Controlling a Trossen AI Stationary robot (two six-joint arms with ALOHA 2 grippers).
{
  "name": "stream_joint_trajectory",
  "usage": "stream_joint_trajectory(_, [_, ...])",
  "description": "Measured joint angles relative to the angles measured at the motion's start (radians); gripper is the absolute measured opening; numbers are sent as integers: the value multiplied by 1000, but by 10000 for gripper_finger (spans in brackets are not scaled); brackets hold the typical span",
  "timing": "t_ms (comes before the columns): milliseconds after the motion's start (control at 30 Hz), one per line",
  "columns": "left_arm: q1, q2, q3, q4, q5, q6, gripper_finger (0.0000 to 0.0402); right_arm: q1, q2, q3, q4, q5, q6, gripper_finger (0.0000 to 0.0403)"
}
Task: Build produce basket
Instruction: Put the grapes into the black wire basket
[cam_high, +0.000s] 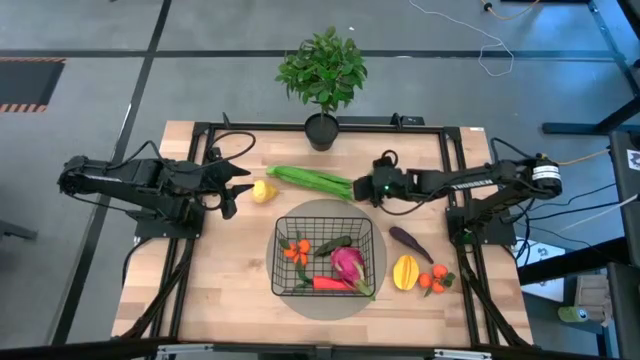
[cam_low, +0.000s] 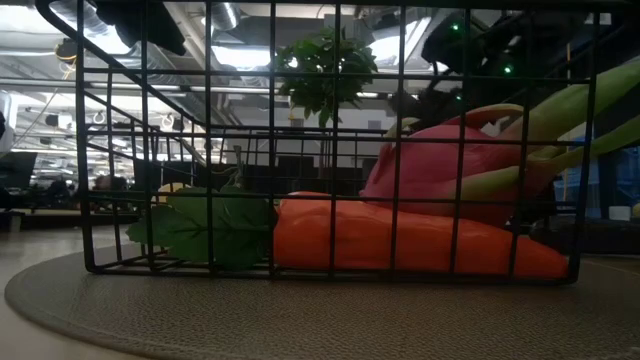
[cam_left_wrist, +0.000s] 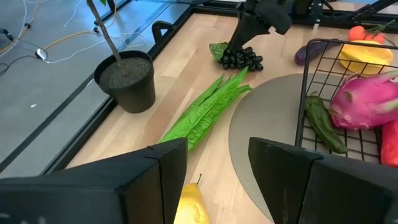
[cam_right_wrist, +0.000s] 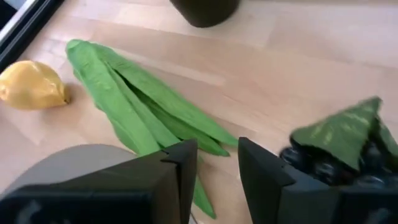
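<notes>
Produce basket (cam_high: 283, 232) partly filled; we have several pieces left.
Pear (cam_high: 263, 191), beans (cam_high: 311, 180), grapes (cam_left_wrist: 242, 59), eggplant (cam_high: 410, 242), mango (cam_high: 405, 271) remain outside. Left gripper (cam_high: 236, 187) open, empty; right gripper (cam_high: 360, 188) part-open above grapes, holding nothing.

overhead, table-level close, two wrist views

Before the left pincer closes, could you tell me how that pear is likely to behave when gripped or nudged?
The pear looks smooth and rounded, so it may roll or squirt sideways if pinched off-centre. It lies free on bare table, just ahead of the left pincer. Being a small toy, it is probably light.
</notes>
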Motion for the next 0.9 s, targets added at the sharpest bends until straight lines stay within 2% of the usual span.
stream_joint_trajectory(133, [0,0,0,0,0,0,160,0,7,52,-43,2,-99,107])
stream_joint_trajectory(333, [0,0,0,0,0,0,160,15,7,186,-150,112,-195,107])
stream_joint_trajectory(467, [0,0,0,-1,0,0,160,23,6,275,-362,147,-156,107])
stream_joint_trajectory(600, [0,0,0,-1,0,-1,160,26,6,302,-554,178,-63,107])
stream_joint_trajectory(900, [0,0,0,-1,0,-27,160,26,6,231,-599,177,38,108])
